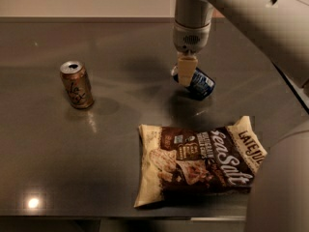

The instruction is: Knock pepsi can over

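The pepsi can (202,82) is dark navy blue with a pale label patch. It is tilted just above the grey table (125,129), right of centre, with its silver top pointing left. My gripper (186,71) hangs straight down from the arm and sits at the can's left end, partly covering its top. It looks in contact with the can, but I cannot tell whether it grips it.
A copper-orange can (76,84) with script lettering stands upright at the left. A brown and cream chip bag (200,161) lies flat in front of the pepsi can. The table's right edge (292,88) runs under my arm.
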{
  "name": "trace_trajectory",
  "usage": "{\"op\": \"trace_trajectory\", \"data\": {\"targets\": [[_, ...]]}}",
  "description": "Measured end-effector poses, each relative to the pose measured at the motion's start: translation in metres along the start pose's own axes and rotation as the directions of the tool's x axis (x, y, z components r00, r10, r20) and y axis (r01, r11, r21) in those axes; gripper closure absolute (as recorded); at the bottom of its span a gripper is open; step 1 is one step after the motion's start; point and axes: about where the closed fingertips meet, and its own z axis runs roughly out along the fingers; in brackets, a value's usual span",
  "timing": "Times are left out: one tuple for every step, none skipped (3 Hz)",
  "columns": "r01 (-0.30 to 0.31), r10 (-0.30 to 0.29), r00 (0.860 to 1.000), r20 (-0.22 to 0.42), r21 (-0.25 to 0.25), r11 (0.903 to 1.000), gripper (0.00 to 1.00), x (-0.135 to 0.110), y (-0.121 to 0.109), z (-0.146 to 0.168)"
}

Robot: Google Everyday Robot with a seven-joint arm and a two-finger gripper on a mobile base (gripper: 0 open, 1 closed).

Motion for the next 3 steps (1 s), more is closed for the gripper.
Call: {"op": "trace_trajectory", "data": {"targets": [[0.012, -0.012, 1.0, -0.007, -0.012, 0.9999, 0.14, -0.0008, 0.0049, 0.0058], [0.032, -0.032, 0.999, -0.004, -0.03, 0.999, 0.0, -0.0033, 0.0138, 0.0123], [0.032, -0.032, 0.999, -0.004, -0.03, 0.999, 0.0, -0.0033, 0.0138, 0.0123]]}}
